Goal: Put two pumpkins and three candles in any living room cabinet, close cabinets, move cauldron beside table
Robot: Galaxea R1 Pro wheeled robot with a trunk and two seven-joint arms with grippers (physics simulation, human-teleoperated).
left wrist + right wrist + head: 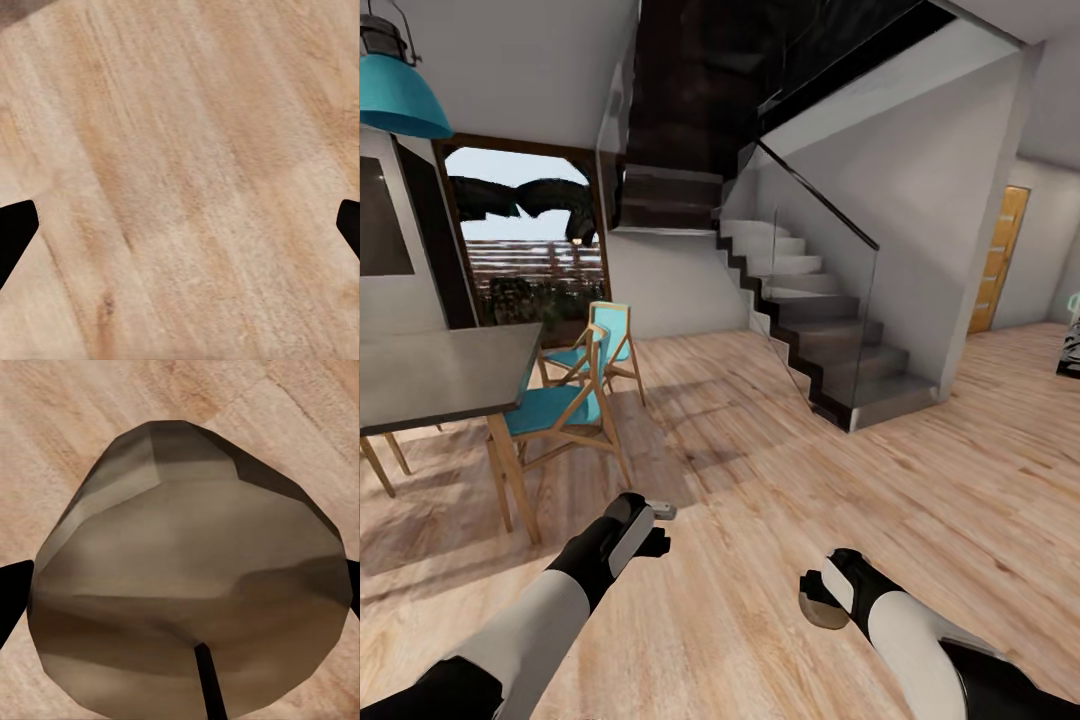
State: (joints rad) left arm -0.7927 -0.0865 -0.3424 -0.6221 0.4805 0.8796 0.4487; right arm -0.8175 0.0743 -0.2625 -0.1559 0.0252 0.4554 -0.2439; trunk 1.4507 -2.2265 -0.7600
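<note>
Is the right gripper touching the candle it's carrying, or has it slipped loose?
Touching. In the right wrist view the candle sits between the fingertips at both edges, with no gap; the head view shows it at the right gripper, above the floor.

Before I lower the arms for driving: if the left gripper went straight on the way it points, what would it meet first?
Probably the wood floor: the left gripper, fingertips apart, looks straight at bare planks with nothing between. Depth is unclear.

The head camera looks forward and down over the wood floor [760, 520], which both wrist cameras face closely.
</note>
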